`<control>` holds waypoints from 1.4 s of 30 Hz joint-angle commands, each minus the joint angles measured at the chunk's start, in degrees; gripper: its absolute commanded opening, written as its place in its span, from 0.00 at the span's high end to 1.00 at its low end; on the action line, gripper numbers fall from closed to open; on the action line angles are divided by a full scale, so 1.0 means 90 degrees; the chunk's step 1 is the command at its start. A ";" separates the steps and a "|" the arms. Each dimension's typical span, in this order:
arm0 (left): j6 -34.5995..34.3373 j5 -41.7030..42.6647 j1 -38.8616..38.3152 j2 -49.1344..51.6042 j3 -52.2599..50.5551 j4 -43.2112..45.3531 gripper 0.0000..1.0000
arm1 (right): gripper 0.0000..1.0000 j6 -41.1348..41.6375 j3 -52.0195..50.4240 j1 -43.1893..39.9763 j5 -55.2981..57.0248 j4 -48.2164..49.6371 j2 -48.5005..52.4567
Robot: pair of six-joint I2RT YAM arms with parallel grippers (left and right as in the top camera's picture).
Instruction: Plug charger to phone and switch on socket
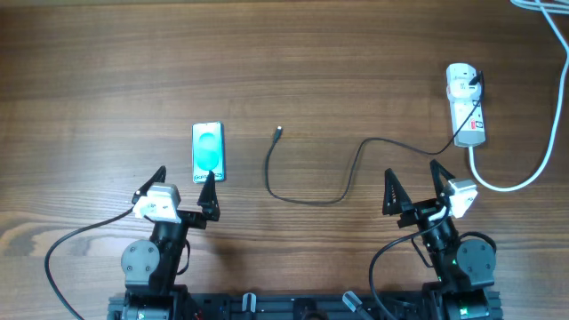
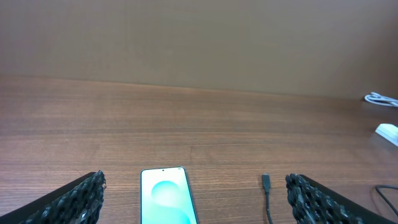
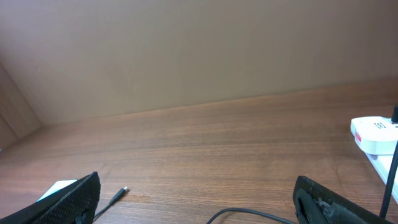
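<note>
Spread wide and empty, the left tool (image 1: 187, 178) and right tool (image 1: 411, 169) are held at the desk's (image 1: 89, 89) near edge; the phone (image 1: 208, 152) is laid screen-up just beyond the left tool; the charger (image 1: 307, 197) is trailed from the socket (image 1: 465, 116) at far right; its connector (image 1: 279, 132) is seen near the phone, not touching it.

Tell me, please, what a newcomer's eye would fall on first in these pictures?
The lit phone, teal on pale blue, glows on the wooden table just ahead of the open left gripper. A thin black charger snakes from its loose connector near the table's middle to the white socket at the far right, where its plug appears already seated.
</note>
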 commanded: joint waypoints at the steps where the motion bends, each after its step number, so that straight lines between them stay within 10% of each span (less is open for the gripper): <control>1: 0.0078 -0.0085 0.0015 -0.0034 -0.0058 0.0066 0.00 | 0.00 0.0046 -0.0007 0.0024 0.0085 0.0012 0.0012; 21: 0.0078 0.0085 0.0015 0.0325 0.0311 0.0075 0.00 | 0.00 0.0046 -0.0007 0.0024 0.0085 0.0010 0.0012; 34: 0.0100 0.0092 0.0015 0.4007 0.2820 -0.0216 0.00 | 0.00 0.0046 -0.0007 0.0024 0.0085 0.0012 0.0012; 42: 0.0100 0.0131 0.0015 0.7176 0.6683 -0.3160 0.00 | 0.00 0.0046 -0.0007 0.0024 0.0085 0.0012 0.0012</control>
